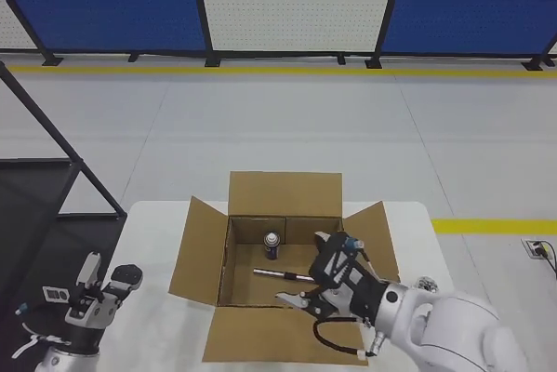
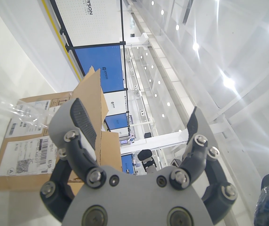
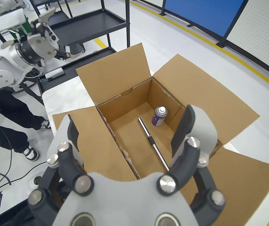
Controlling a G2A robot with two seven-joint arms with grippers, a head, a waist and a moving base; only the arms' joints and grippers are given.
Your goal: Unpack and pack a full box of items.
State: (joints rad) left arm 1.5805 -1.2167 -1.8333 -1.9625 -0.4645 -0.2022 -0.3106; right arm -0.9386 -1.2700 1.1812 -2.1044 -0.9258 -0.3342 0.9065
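An open cardboard box [image 1: 202, 251] stands on the white table [image 1: 152, 325] with all its flaps folded outward. On its floor stands a purple spray can [image 1: 271, 245] [image 3: 160, 116] in a far corner, with a thin metal rod [image 1: 280, 273] [image 3: 151, 141] lying beside it. My right gripper [image 1: 308, 272] [image 3: 129, 128] hovers open above the box's right half, over one end of the rod, holding nothing. My left gripper [image 1: 106, 274] [image 2: 136, 116] is open and empty off the table's left edge, pointing upward beside the box's labelled outer wall [image 2: 30, 147].
A black shelf rack [image 1: 32, 200] [image 3: 89, 22] stands left of the table. A person's legs [image 3: 12, 118] are close to the table's left side. A small round object [image 1: 425, 284] lies on the table to the right of the box. Crinkled clear film [image 2: 16, 111] sticks to the box wall.
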